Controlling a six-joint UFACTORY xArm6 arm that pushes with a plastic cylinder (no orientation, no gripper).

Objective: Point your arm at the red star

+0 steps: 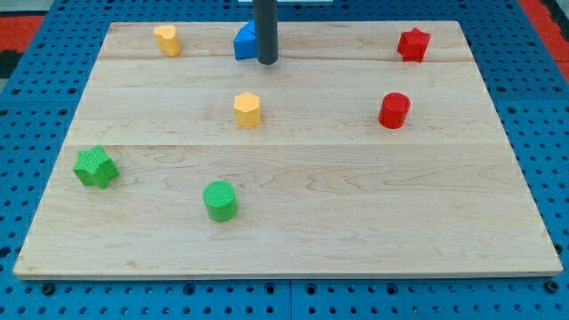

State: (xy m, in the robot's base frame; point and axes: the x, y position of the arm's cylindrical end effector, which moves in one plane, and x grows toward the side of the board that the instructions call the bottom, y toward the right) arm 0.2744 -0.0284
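Observation:
The red star (413, 44) lies near the view's top right corner of the wooden board (356, 204). My tip (267, 60) is at the view's top centre, far to the left of the red star. It stands right beside a blue block (244, 42), just to that block's right, and I cannot tell if they touch.
A red cylinder (394, 110) sits below the red star. A yellow hexagon block (248, 109) is below my tip. A yellow block (166, 39) is at the top left. A green star (95, 167) and a green cylinder (220, 200) lie at the lower left.

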